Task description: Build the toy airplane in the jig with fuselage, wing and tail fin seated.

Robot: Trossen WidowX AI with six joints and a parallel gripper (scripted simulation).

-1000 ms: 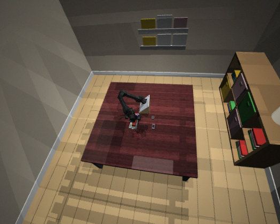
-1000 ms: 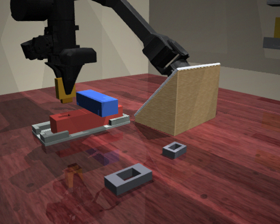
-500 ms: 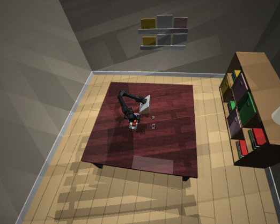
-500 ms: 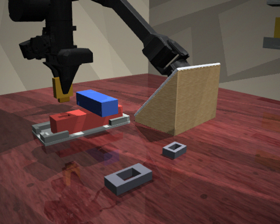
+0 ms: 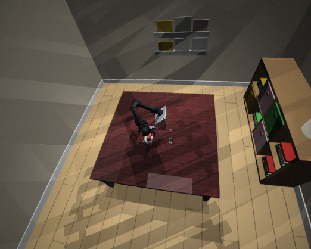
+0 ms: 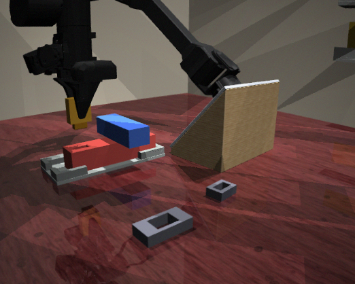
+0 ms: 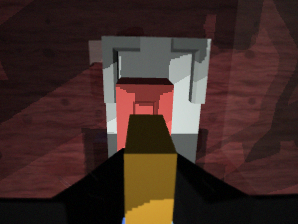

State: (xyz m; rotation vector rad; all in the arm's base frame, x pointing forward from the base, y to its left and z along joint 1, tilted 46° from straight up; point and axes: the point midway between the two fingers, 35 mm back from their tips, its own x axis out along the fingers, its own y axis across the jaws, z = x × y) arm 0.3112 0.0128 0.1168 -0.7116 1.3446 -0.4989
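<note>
The red fuselage (image 6: 104, 156) (image 7: 125, 110) lies flat in the pale grey cradle jig (image 6: 68, 174) (image 7: 109, 75). The blue wing (image 6: 117, 128) lies across the top of the fuselage; its tab and the socket under it are hidden. The open tail socket (image 6: 86, 146) (image 7: 145, 107) shows near the fuselage's near end. My gripper (image 6: 82, 113) (image 7: 145, 155) is shut on the yellow tail fin (image 6: 71, 112) (image 7: 149, 135). The fin is upright with its tab down, held clear above the fuselage's tail end. In the wrist view the fin partly covers the socket.
A larger grey hollow block (image 6: 141, 232) and a smaller one (image 6: 220, 196) stand on the dark red table (image 5: 192, 161) to the jig's right. A wooden wedge (image 6: 250, 122) with a white sloping top, at the arm's base, stands behind them. The wing is close beside my gripper.
</note>
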